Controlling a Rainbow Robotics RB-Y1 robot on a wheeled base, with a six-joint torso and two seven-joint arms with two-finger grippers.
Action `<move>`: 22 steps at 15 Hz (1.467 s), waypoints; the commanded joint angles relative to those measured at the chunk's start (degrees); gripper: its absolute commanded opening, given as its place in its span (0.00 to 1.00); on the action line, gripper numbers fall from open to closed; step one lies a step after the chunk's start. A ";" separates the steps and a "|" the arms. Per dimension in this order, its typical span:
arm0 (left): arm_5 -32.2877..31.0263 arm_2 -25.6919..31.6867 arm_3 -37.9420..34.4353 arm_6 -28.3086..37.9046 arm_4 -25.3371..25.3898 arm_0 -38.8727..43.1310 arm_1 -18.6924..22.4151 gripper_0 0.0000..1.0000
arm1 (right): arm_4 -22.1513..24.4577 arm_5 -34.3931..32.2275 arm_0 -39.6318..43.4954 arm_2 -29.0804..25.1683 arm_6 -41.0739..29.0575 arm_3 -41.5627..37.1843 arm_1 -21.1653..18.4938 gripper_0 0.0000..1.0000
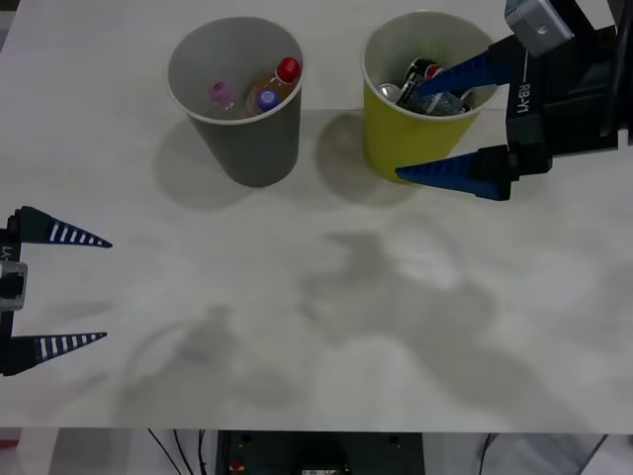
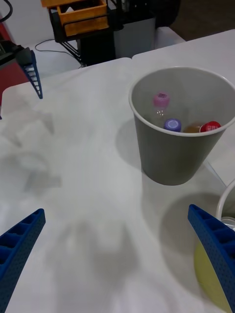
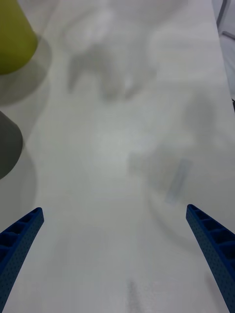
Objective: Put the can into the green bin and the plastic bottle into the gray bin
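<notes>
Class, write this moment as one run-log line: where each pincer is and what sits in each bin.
right pincer: open, beside green bin | left pincer: open, idle at table edge | gray bin: plastic bottle inside, plus two other bottles | green bin: cans inside

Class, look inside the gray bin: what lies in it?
Inside the gray bin: the plastic bottle with a pink cap, plus red-capped and purple-capped bottles. Their lower bodies are hidden by the wall.

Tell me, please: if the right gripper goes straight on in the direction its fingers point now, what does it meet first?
The right gripper is open, beside the green bin and pointing toward the gray bin. Going straight on, it would probably meet the gray bin first, though its height above the table is unclear.
</notes>
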 commanded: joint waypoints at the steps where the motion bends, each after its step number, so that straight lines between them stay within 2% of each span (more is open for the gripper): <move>1: 0.00 0.00 0.00 0.00 0.00 0.00 0.00 1.00 | -3.61 -3.92 6.90 -6.26 7.93 0.03 -0.20 1.00; 4: 0.00 0.00 0.00 0.00 0.00 0.00 0.00 1.00 | -6.33 -6.38 13.75 -11.18 15.66 0.99 -0.20 1.00; 7: 0.00 0.00 0.00 0.00 0.00 0.00 0.00 1.00 | -7.82 -6.64 18.94 -13.20 22.96 2.66 -1.34 1.00; 9: 0.00 0.00 0.00 0.00 0.00 0.00 0.00 1.00 | -7.74 -6.82 22.54 -14.43 26.83 3.02 -1.96 1.00; 14: 0.00 0.00 0.00 0.00 0.00 0.00 0.00 1.00 | -7.65 -13.23 31.15 -21.29 35.62 4.33 -2.04 1.00; 17: 0.00 0.00 0.00 0.00 0.00 0.00 0.00 1.00 | -7.82 -13.32 36.16 -23.66 40.01 4.33 -1.69 1.00; 22: 0.00 0.00 0.00 0.00 0.00 0.00 0.00 1.00 | -8.53 -13.32 41.88 -26.21 41.94 4.33 1.38 1.00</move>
